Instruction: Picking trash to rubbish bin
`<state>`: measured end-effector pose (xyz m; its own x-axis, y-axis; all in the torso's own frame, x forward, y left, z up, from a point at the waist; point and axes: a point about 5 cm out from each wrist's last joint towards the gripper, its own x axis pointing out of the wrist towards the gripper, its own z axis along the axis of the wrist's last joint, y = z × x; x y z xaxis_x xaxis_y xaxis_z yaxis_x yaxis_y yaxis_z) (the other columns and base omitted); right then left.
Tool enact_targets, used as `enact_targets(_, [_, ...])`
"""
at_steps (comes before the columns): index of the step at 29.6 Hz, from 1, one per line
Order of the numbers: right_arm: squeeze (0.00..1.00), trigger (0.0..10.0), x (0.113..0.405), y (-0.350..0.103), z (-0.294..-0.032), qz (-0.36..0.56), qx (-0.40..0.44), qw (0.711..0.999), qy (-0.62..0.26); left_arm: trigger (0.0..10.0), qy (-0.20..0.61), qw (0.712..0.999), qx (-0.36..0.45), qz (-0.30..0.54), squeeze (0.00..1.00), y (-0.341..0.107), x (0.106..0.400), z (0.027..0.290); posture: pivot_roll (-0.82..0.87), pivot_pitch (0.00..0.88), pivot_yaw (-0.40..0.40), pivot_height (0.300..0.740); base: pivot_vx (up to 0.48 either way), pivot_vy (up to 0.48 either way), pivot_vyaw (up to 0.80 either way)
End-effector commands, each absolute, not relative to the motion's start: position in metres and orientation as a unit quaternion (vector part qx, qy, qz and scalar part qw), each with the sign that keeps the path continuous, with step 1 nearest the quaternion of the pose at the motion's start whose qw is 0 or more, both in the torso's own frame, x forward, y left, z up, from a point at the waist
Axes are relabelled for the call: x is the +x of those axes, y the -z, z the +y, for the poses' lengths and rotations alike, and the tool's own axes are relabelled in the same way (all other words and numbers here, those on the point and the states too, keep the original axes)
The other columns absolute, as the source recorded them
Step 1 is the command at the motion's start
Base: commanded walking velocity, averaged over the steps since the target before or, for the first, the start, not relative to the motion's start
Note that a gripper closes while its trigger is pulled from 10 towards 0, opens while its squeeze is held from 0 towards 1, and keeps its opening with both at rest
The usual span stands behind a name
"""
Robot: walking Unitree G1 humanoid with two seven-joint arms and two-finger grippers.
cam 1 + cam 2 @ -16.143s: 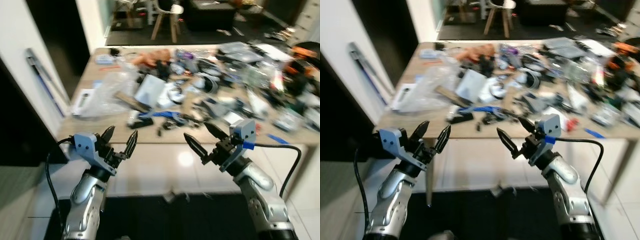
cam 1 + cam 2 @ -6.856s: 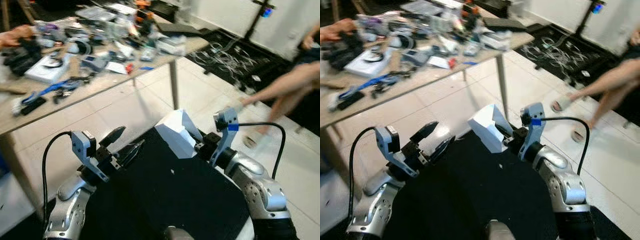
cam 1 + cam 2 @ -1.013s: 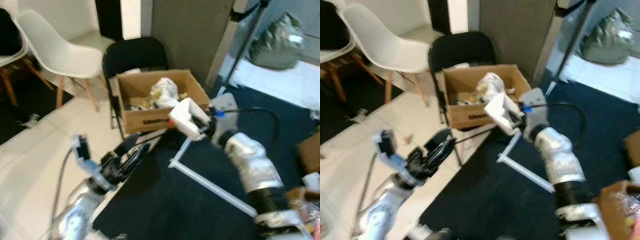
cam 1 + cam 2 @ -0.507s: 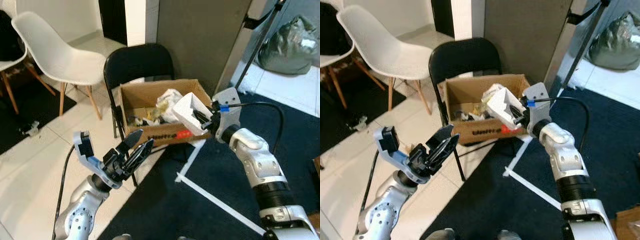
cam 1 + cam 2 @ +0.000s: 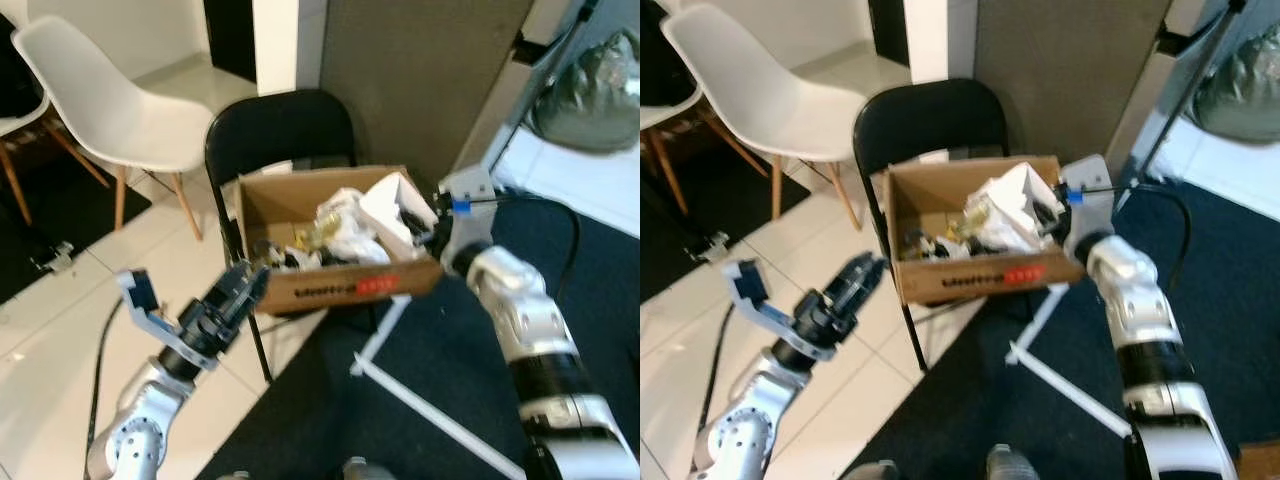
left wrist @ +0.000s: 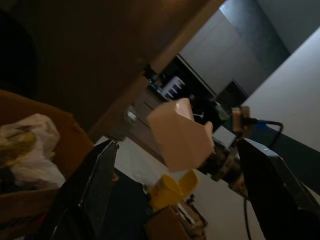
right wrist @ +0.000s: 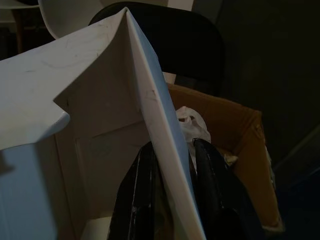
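From the left eye view I see my right gripper [image 5: 418,226] reaching over the right end of the open brown cardboard box [image 5: 340,285], its 2 black fingers clamped on a folded white cardboard piece [image 5: 392,212] held above the crumpled white and yellowish trash [image 5: 335,230] inside. The box sits on the seat of a black folding chair [image 5: 280,125] whose backrest rises behind it. My left gripper [image 5: 243,288] hovers low, near the box's front left corner and not touching it, holding nothing; I cannot tell how far its fingers are parted here. A white moulded plastic chair [image 5: 100,95] stands on the pale tiled floor [image 5: 60,300], and a dark blue carpet [image 5: 430,370] lies under the right arm.

The right eye view shows the same: the white piece [image 5: 1020,200] over the box's right half.

In the left wrist view the 2 fingers [image 6: 95,185] are spread wide apart with nothing between them, and the white piece [image 6: 180,132] shows beyond.

In the right wrist view both fingers [image 7: 212,190] pinch 1 thin edge of the white piece [image 7: 95,115], with the box [image 7: 240,145] just beyond.
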<state>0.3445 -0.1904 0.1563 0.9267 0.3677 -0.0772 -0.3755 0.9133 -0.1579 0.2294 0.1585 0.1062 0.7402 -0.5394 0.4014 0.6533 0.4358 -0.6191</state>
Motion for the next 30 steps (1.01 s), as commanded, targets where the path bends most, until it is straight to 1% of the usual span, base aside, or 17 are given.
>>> enact_targets(1, [0.00, 10.0, 0.3451, -0.1555, -0.1947, 0.023, -0.089, 0.979, -0.180, 10.0, 0.334, 0.851, -0.400, -0.067, 0.00, -0.1015, 0.2292, 0.1647, 0.01, 0.000, -0.028, 0.740, 0.000, 0.000, 0.00])
enact_targets(10, [0.00, 10.0, 0.3460, -0.1570, -0.1953, 0.020, -0.092, 0.979, -0.178, 10.0, 0.326, 0.847, -0.413, -0.072, 0.00, -0.1015, 0.2317, 0.1679, 0.02, 0.000, -0.024, 0.740, 0.000, 0.000, 0.00])
enact_targets(30, [0.00, 10.0, 0.3455, -0.1561, -0.1916, 0.020, -0.094, 0.977, -0.190, 10.0, 0.333, 0.843, -0.415, -0.073, 0.00, -0.1024, 0.2337, 0.1627, 0.02, 0.000, -0.025, 0.740, 0.308, 0.000, 0.00])
